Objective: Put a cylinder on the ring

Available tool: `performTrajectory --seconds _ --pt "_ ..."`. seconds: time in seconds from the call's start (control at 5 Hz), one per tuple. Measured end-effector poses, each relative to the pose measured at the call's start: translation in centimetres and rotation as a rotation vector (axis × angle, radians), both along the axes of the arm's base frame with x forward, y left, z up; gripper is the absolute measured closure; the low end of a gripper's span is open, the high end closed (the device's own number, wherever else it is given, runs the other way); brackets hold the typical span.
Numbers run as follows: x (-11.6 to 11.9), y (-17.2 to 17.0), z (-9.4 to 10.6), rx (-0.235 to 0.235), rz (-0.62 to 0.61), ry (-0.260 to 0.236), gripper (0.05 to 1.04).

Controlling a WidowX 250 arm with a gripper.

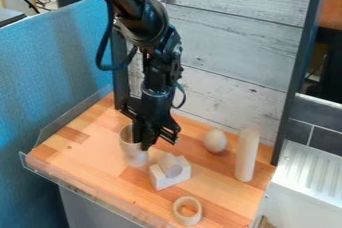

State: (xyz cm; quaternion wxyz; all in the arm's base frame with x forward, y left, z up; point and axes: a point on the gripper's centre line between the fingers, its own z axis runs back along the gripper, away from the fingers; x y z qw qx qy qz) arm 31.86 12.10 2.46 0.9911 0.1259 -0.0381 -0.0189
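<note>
My gripper (155, 133) hangs over the left-middle of the wooden board, beside and partly in front of a pale, cup-like piece (133, 153) with a round upper rim. A short light wooden cylinder (170, 166) rests tilted in a white block (165, 180), just below and to the right of the gripper. The tall pale cylinder (246, 157) stands upright at the right. Near the front edge, a light wooden ring (187, 210) shows its round opening; no object is on it. Whether the gripper touches the cup-like piece I cannot tell.
A pale egg-shaped piece (215, 141) sits between the gripper and the tall cylinder, near the back. Clear low walls (80, 189) edge the board's left and front. White-grey planks (227, 47) rise behind, and a white ridged surface (307, 172) adjoins at the right.
</note>
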Motion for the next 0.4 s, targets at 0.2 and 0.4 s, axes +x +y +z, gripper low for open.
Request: performTrajectory --seconds 0.2,0.4 --pt "-1.2 -0.9 0.3 0.069 -0.024 -0.054 0.979" --pt "-2.4 -1.8 1.2 0.059 -0.071 -0.035 0.979"
